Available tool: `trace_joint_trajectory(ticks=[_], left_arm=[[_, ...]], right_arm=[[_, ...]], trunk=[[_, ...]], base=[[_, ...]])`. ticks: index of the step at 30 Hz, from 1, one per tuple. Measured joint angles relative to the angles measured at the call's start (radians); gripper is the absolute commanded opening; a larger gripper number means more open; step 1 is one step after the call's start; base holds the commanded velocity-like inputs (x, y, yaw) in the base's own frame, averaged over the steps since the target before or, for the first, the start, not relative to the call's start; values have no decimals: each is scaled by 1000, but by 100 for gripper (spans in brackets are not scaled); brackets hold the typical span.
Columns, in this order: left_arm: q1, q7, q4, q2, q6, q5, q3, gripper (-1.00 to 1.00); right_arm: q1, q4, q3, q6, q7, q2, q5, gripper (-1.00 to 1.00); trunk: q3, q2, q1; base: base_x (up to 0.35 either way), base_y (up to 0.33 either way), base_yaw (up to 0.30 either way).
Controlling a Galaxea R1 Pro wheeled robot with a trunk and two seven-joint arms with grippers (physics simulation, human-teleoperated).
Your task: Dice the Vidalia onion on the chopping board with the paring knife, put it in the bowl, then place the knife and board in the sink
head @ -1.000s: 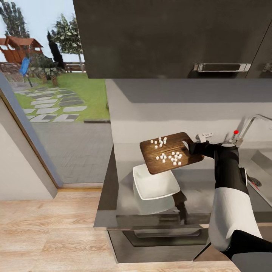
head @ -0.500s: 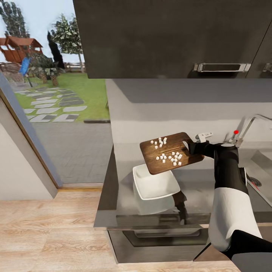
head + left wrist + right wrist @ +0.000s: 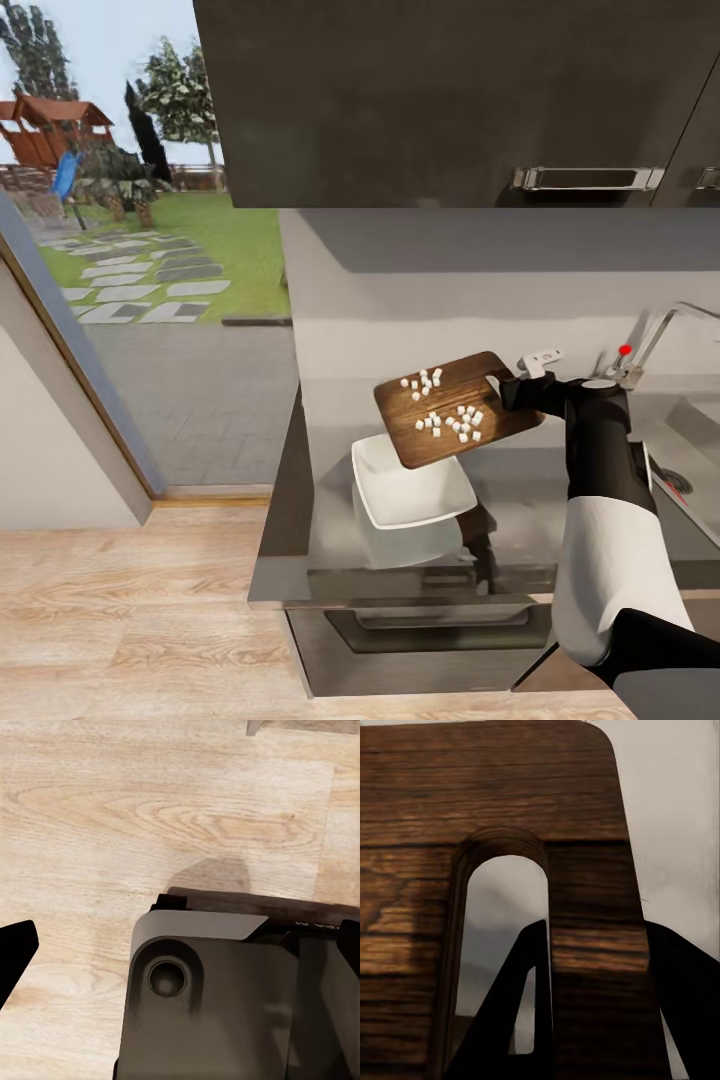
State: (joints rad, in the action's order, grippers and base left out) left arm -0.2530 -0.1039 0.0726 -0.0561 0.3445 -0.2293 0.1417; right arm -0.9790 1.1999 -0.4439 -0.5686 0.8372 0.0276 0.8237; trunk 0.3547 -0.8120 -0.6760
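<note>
I'm in a home kitchen: dark wall cabinets [image 3: 450, 100] over a glossy grey countertop [image 3: 300, 520], a steel sink [image 3: 690, 440] with faucet [image 3: 665, 325], and a garden [image 3: 150, 230] outside the glass.

The chopping board [image 3: 455, 408] is showing dark, grained wood, matt. The bowl [image 3: 412, 484] is looking smooth white, the countertop [image 3: 300, 520] is gleaming glossy grey, the faucet [image 3: 668, 325] is shining like steel.
</note>
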Motion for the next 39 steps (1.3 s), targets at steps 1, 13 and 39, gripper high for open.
trace_joint_trajectory(ticks=[1,13,39], left_arm=[[0,0,0,0,0,0,0,100],[0,0,0,0,0,0,0,100],[0,1,0,-2,0,0,0,100]], right_arm=[[0,0,3,2,0,0,2,-100],[0,4,73,7,-19,0,7,-100],[0,11,74,7,-22,-1,8,-100]], trunk=[[0,0,0],[0,0,0],[0,0,0]], base=[[0,0,0],[0,0,0],[-45,0,0]])
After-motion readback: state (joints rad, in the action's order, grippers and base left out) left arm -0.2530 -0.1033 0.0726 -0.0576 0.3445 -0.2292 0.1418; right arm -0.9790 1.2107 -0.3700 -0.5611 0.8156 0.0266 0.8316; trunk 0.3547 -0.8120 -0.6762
